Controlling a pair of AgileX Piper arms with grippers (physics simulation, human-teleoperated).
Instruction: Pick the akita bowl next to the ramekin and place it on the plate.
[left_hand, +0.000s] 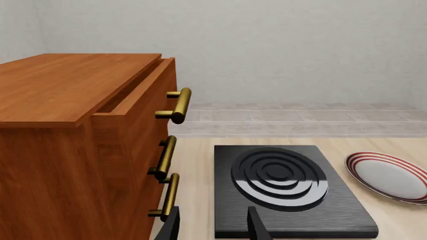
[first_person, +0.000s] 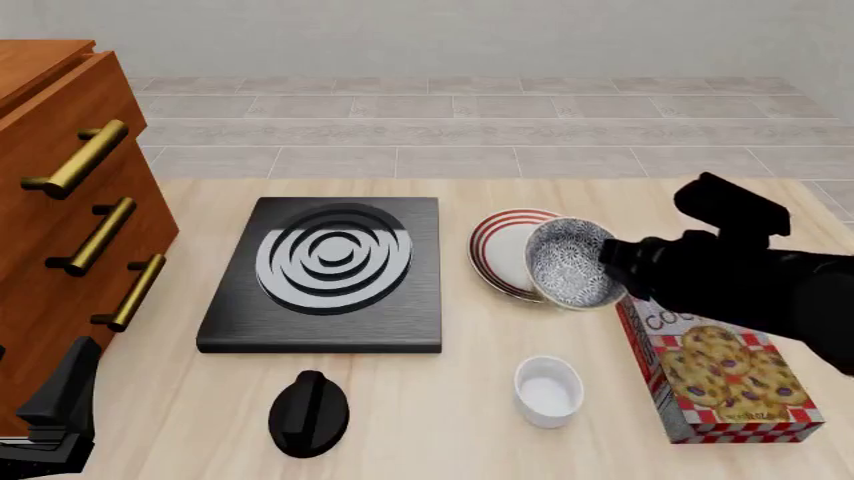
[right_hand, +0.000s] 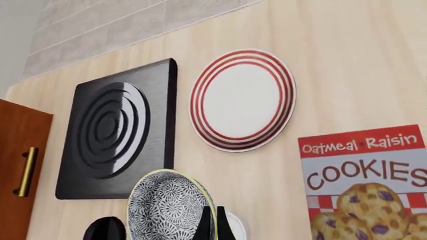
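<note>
Wooden drawer cabinet (left_hand: 80, 145) with three brass handles (left_hand: 175, 106), top drawer slightly open. Beside it on the table (left_hand: 400, 225), black stove plate (left_hand: 288, 189); ringed plate (left_hand: 388, 176) near. Left gripper (left_hand: 213, 229) fingertips apart, empty.

The pale wooden desk (first_person: 454, 410) carries a black stove plate (first_person: 327, 275), the plate (first_person: 501, 252), the ramekin (first_person: 549, 390), a cookie box (first_person: 721, 375), a black knob (first_person: 308, 412) and a wooden drawer cabinet (first_person: 60, 220).

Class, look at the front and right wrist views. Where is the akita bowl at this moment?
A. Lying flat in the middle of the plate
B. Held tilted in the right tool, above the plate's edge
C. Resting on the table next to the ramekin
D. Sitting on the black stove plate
B: the akita bowl is tilted, pinched by its rim in the right tool, overlapping the plate; the ramekin stands alone.
</note>
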